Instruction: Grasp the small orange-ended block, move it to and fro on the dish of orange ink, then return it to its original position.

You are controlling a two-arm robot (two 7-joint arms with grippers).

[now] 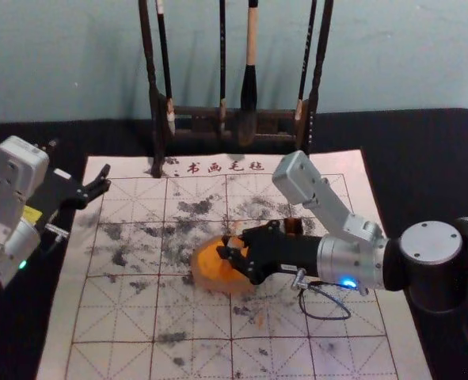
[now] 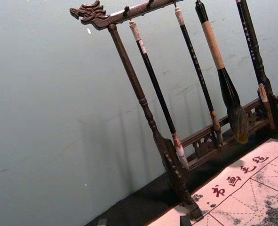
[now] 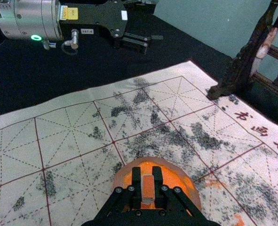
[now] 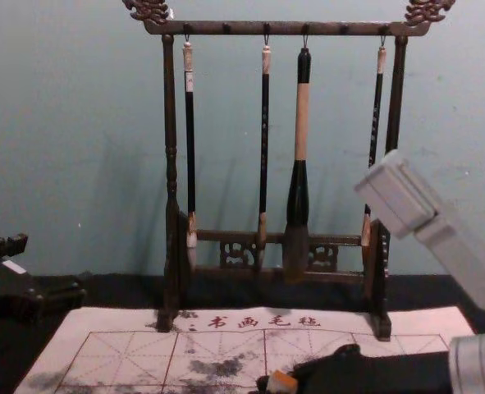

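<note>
Right wrist view has the good angle here: the right gripper (image 3: pixel 147 178) is closed on the small orange-ended block (image 3: pixel 148 189), one finger on each side, right over the dish of orange ink (image 3: pixel 189 187). Gripping it by the sides makes sense to me, since that should leave the underside free to rub in the ink. Can't tell from here if it's actually touching the ink, though.

Head view has that arm reaching in from the right, kept low, which I'd guess is so the strokes can run level across the dish. I'd call this the to-and-fro part, with putting the block back left to do. Main risk imo is pushing too hard and skidding the dish along the mat (image 1: pixel 115 317).

Left gripper (image 1: pixel 105 179) is parked off by the mat's left edge, fingers apart with nothing between them, leaving the other arm some room.
</note>
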